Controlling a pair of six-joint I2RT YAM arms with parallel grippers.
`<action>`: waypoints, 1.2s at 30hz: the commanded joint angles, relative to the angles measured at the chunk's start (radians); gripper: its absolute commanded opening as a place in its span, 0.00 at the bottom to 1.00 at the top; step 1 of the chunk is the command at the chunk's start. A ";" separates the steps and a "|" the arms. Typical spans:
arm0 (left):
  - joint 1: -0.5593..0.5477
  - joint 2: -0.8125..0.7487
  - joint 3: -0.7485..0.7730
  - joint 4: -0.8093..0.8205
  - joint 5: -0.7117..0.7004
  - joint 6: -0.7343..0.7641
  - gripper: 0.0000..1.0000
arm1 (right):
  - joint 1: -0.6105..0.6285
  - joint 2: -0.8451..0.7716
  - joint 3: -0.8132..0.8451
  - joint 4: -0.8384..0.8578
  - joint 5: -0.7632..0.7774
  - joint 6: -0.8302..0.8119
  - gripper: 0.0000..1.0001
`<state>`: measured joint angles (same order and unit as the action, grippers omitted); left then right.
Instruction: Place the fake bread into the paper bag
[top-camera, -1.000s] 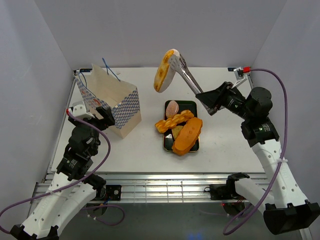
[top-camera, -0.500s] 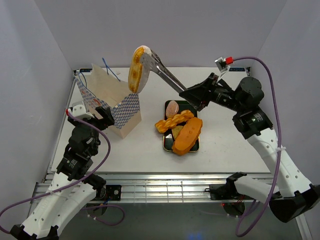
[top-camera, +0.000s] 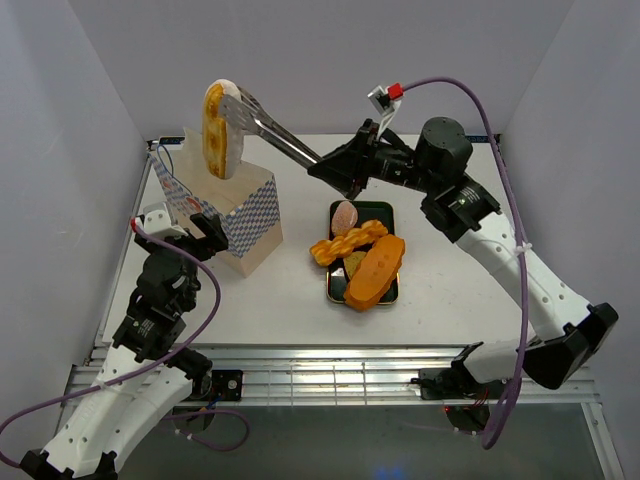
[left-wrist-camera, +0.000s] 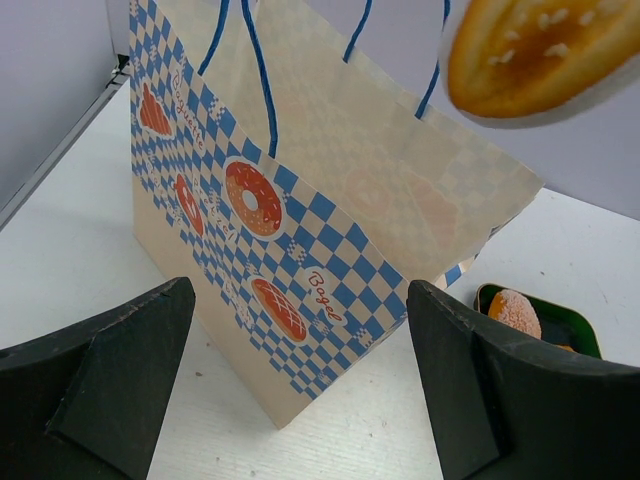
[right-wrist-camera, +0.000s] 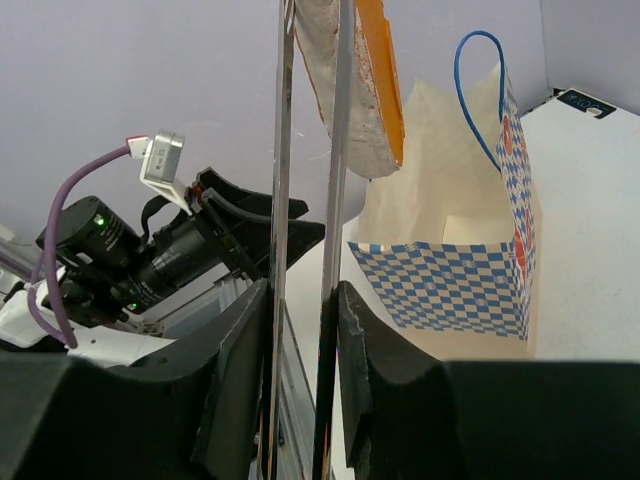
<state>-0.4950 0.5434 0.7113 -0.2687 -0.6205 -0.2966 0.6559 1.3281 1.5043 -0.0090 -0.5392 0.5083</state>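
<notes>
An oval cream-edged bun of fake bread (top-camera: 215, 130) hangs pinched in the tips of silver tongs (top-camera: 280, 140), right above the open top of the paper bag (top-camera: 240, 215). My right gripper (top-camera: 335, 170) is shut on the tongs' handles (right-wrist-camera: 335, 200). In the right wrist view the bun (right-wrist-camera: 350, 80) sits over the bag's mouth (right-wrist-camera: 470, 260). My left gripper (left-wrist-camera: 300, 380) stands open beside the bag (left-wrist-camera: 300, 200), apart from it, and the bun (left-wrist-camera: 535, 55) shows at that view's top right. Other fake bread lies on the tray: a braided twist (top-camera: 348, 241), a long loaf (top-camera: 376, 270) and a round slice (top-camera: 345, 214).
The black tray (top-camera: 378, 208) lies mid-table, right of the bag. White walls close in the table at the back and both sides. The bag's blue string handles (left-wrist-camera: 262, 90) stick up at its top. My left arm (top-camera: 160, 290) stands near the bag's front left corner.
My right arm has swung left, carrying the tongs and bun from above the tray to over the bag's opening. The left arm has not moved.
</notes>
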 joint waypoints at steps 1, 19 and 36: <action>-0.007 -0.013 0.001 0.005 -0.004 0.007 0.98 | 0.022 0.058 0.108 0.029 0.024 -0.051 0.32; -0.024 -0.013 -0.001 0.006 0.001 0.008 0.98 | 0.077 0.476 0.579 -0.135 0.036 -0.126 0.41; -0.030 0.001 -0.001 0.006 -0.002 0.011 0.98 | 0.082 0.390 0.609 -0.222 0.054 -0.163 0.52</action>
<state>-0.5201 0.5358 0.7113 -0.2684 -0.6209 -0.2958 0.7334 1.8191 2.0464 -0.2127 -0.4961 0.3809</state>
